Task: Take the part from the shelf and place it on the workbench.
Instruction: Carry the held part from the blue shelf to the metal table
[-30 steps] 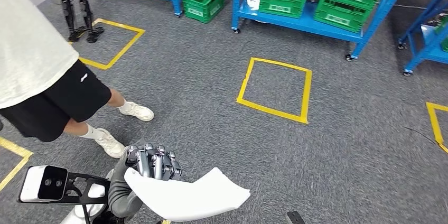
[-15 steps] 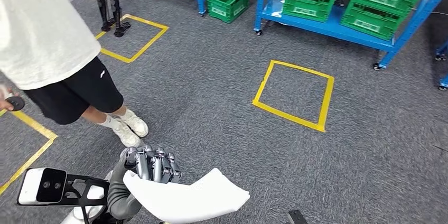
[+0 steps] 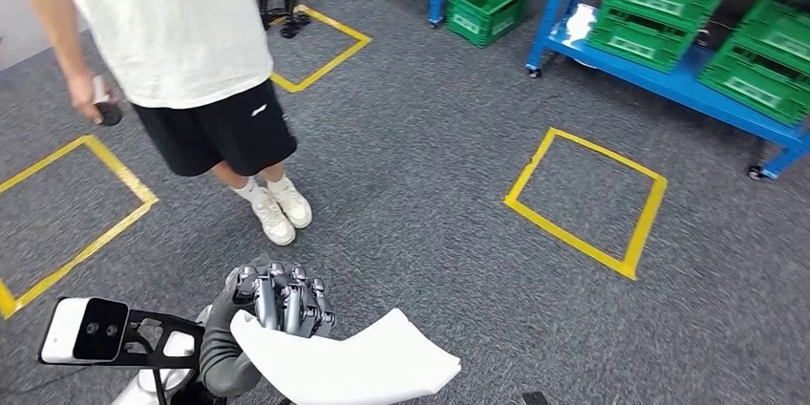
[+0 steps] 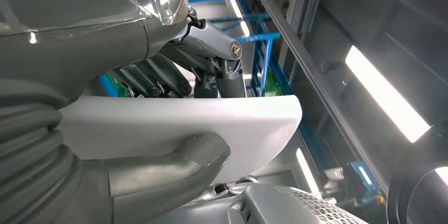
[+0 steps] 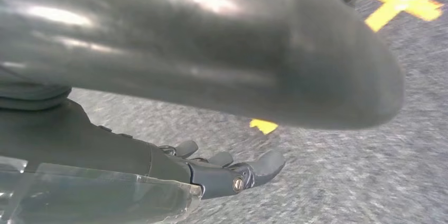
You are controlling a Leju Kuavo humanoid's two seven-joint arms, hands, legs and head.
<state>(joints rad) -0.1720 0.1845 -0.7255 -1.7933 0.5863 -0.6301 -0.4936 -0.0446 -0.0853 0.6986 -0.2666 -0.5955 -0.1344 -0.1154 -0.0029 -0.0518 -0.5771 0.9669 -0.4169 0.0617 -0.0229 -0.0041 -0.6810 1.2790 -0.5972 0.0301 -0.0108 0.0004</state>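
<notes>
White part (image 3: 358,367) at the frame's lower middle, clasped flat in the left hand (image 3: 277,298) for carrying; right hand (image 5: 227,168) hangs loose, holding nothing.

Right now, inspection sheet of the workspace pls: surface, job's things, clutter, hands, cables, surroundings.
Surface: grey carpet floor with yellow tape squares; no workbench seen.
Job's things: white part, flat and curved, held off the floor in the left robot hand.
Clutter: one green crate on the floor by the blue shelving.
Hands: left robot hand grips the white part, thumb on one face, fingers on the other. Right robot hand holds nothing, fingers loosely extended above the carpet.
Cables: a thin dark cable on the carpet at the lower left.
Surroundings: a person in a white shirt and black shorts stands close ahead on the left, a small dark object in one hand; green crates on the shelving.
</notes>
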